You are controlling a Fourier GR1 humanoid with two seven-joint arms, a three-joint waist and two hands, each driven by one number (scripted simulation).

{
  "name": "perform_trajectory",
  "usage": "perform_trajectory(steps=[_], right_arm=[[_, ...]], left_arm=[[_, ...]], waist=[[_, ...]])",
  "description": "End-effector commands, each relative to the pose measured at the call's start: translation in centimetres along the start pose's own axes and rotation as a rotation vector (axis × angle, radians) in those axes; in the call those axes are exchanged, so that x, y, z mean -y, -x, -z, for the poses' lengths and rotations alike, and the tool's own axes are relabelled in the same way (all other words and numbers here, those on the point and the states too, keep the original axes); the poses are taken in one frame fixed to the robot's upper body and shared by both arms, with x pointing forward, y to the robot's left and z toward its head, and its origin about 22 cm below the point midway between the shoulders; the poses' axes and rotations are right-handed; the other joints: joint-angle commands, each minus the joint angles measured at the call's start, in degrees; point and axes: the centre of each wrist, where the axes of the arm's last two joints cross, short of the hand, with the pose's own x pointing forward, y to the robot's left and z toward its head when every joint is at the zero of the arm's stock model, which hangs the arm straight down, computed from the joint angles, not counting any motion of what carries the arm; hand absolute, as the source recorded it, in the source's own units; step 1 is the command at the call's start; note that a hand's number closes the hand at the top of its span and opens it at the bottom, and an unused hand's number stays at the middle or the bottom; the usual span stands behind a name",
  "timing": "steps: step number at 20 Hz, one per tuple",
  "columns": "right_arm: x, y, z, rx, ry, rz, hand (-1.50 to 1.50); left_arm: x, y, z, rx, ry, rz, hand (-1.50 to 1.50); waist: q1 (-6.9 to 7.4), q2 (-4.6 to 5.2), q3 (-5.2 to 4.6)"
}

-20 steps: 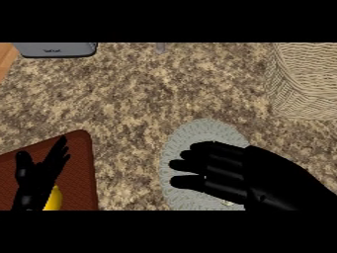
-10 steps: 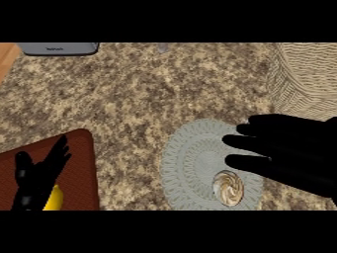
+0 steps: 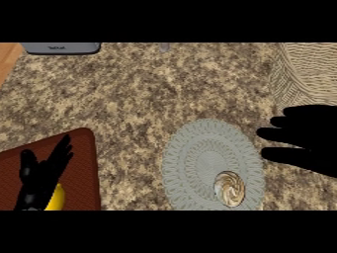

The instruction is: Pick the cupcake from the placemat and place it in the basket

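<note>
Cupcake (image 3: 229, 188) sits on the placemat (image 3: 200, 148), toward its near-right rim, untouched. Basket (image 3: 316, 74) is at the surface's far-right corner, well apart from the mat.

Right hand (image 3: 320, 146) hangs off the mat's right rim, fingers straight and spread, released, holding nothing. It's clear of the cupcake, probably lining up a side approach.

Left hand (image 3: 43, 175) rests open over the brown tray (image 3: 83, 148) at the near-left edge, beside something yellow (image 3: 56, 197). Looks parked, out of the way.

Versus 0.5 s ago: right hand has shifted right, off the mat. A second ago it covered the mat and hid the cupcake entirely. Left hand hasn't moved.
</note>
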Motion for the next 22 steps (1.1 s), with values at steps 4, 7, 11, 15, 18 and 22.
perform_trajectory(steps=[4,7,11,15,18,22], right_arm=[[-2.7,0.0,1.0,0.019,-0.021,0.031,-1.50],[-4.0,-0.1,3.6,0.028,-0.003,0.062,-1.50],[-5.6,0.0,4.4,0.046,-0.001,0.088,-1.50],[-8.3,0.1,5.2,0.062,0.010,0.098,-1.50],[-8.5,0.7,6.3,0.017,-0.012,0.073,-1.50],[-11.3,-0.1,9.1,0.000,-0.049,0.042,-1.50]], left_arm=[[-1.4,2.2,0.6,-0.087,-0.007,0.002,0.00],[-0.4,1.5,0.5,-0.109,0.019,0.001,0.00],[0.7,3.1,0.0,-0.094,0.007,-0.002,0.00],[0.2,1.5,1.5,-0.095,0.001,-0.006,0.00],[0.7,2.8,0.3,-0.095,0.011,-0.003,0.00],[-1.1,1.6,0.8,-0.083,0.011,-0.009,0.00]], waist=[[-0.14,0.42,-0.50],[0.40,0.51,-0.51],[0.28,0.46,-0.49],[-0.09,0.60,-0.41],[0.37,0.56,-0.44],[0.40,0.54,-0.46]])
